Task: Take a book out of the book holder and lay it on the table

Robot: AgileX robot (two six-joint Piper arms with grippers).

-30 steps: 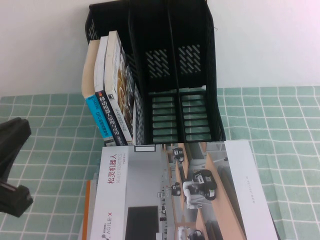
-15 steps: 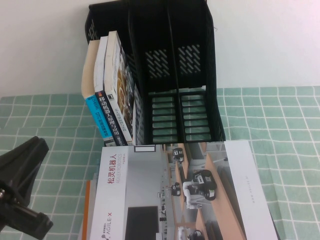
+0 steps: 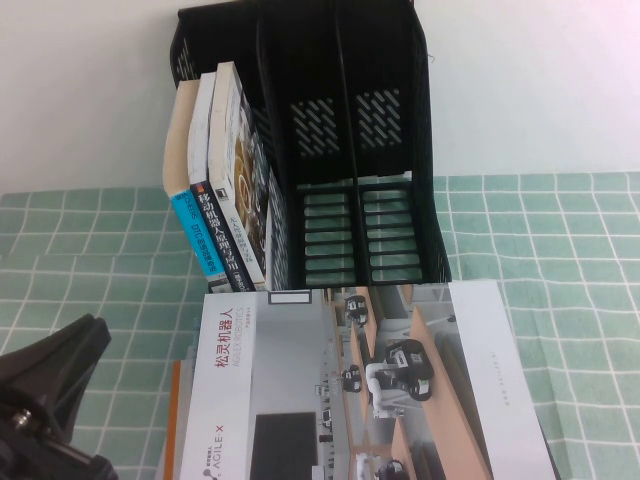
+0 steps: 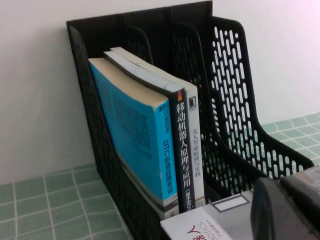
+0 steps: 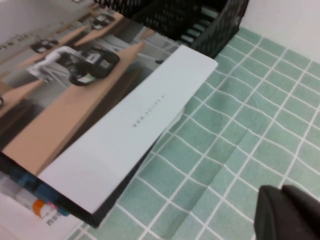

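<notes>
Bench [image 3: 560, 250] under mint-green grid cloth carried everything. Book holder [image 3: 400, 150], black, three compartments, stood at the far side against the white wall. Its leftmost compartment held three upright books: a blue-covered one [image 4: 135, 135] outermost, a black-spined one [image 4: 181, 150] next, a white-spined one [image 4: 196, 150] innermost. Middle and right compartments showed only slatted floor and perforated back.

Book [image 3: 350, 390], white brochure with red title and wheeled-robot photos, lay closed and flat on the bench just in front of the holder, resting on other printed sheets [image 5: 45, 212].

Left gripper [image 3: 45, 410] hung raised at the near left, beside the brochure; jaws: cannot tell. Right gripper [image 5: 287, 215] hung over bare cloth near the brochure's right edge, jaws together, holding nothing.
</notes>
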